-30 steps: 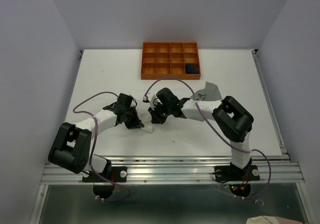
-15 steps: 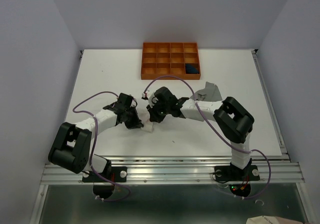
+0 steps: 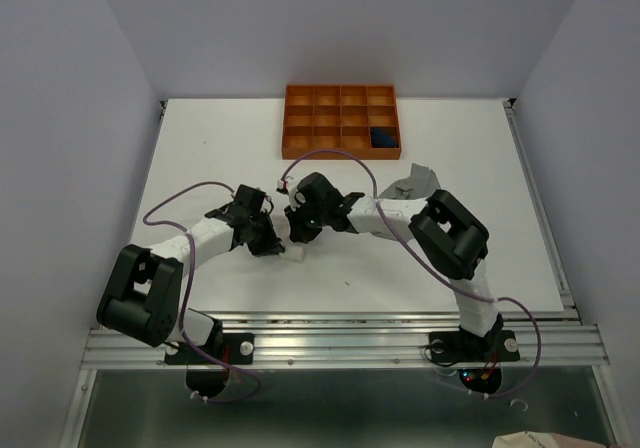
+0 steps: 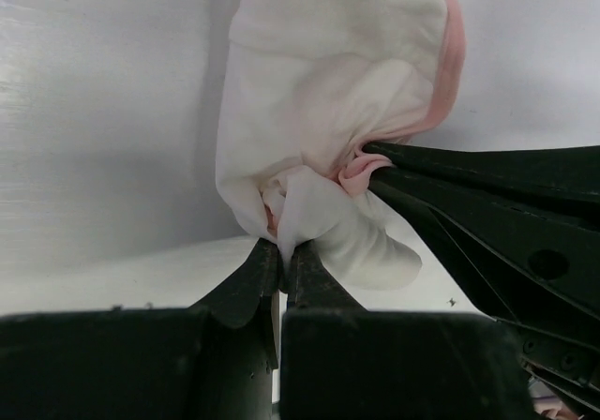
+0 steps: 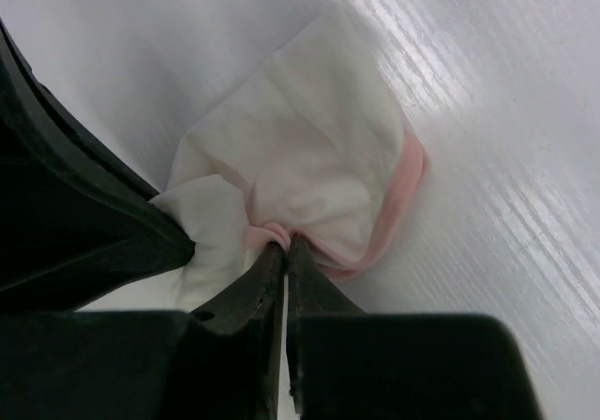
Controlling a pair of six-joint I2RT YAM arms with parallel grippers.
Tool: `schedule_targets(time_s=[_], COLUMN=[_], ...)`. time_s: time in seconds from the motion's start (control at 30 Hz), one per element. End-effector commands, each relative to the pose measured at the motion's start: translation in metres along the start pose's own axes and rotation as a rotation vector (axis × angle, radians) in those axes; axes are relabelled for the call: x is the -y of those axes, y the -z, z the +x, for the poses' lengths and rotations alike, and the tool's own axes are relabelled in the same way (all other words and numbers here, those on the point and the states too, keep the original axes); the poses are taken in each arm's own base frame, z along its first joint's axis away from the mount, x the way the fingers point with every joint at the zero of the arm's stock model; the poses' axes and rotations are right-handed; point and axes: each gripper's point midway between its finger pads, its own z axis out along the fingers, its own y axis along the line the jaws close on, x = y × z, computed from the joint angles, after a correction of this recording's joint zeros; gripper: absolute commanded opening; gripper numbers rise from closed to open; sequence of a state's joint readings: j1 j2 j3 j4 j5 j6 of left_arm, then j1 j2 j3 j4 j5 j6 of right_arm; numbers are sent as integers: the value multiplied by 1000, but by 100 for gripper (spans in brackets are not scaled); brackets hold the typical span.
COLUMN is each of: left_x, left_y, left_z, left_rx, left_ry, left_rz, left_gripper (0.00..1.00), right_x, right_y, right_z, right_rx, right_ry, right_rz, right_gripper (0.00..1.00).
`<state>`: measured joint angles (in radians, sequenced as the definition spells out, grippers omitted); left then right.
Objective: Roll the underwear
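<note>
Top view: the right hand point(image 3: 298, 230) has shifted toward the left hand point(image 3: 272, 245). The pale pink-white underwear point(image 3: 296, 256) is bunched just beneath both, on the surface point(image 3: 200, 158).
Left wrist: hand closed, pinching a fold.
Right wrist: hand closed on the pink hem.
Rolling appears to be underway.

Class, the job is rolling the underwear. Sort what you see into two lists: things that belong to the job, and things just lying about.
Belongs to the job:
- pink-white underwear, pinched by the left tool and the right tool
- grey underwear, beside the right arm
- navy underwear, in a tray compartment

Just lying about:
- orange tray
- table
</note>
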<state>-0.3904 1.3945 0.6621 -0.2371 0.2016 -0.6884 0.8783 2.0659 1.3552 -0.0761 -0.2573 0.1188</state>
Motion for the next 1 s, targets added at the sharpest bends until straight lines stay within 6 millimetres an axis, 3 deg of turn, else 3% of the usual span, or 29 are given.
schedule_targets(time_s=[0.0, 0.03, 0.2, 0.3, 0.43, 0.6, 0.87, 0.97], left_x=[-27, -30, -33, -37, -38, -42, -43, -45], left_y=[1, 2, 7, 9, 7, 7, 8, 9], left_z=[7, 7, 1, 0, 3, 5, 5, 6], left_rx=[-26, -25, -9, -6, -37, -54, -61, -71], left_ry=[-2, 11, 93, 136, 151, 164, 186, 200], left_rz=[-124, -144, -192, -221, -229, -250, -258, -259], left_gripper=[0, 0, 0, 0, 0, 0, 0, 0], right_x=[6, 7, 8, -2, -22, -35, -47, -60], right_y=[-12, -13, -6, 7, 30, 49, 63, 70], right_z=[5, 8, 14, -1, -34, -57, -53, -52], right_rx=[-20, -33, -58, -27, 49, 111, 140, 185], right_ry=[-60, -64, -62, -39, 37, 94, 161, 295], right_rz=[43, 47, 62, 25, -48, -90, -159, -221], right_gripper=[14, 20, 29, 39, 34, 45, 49, 52])
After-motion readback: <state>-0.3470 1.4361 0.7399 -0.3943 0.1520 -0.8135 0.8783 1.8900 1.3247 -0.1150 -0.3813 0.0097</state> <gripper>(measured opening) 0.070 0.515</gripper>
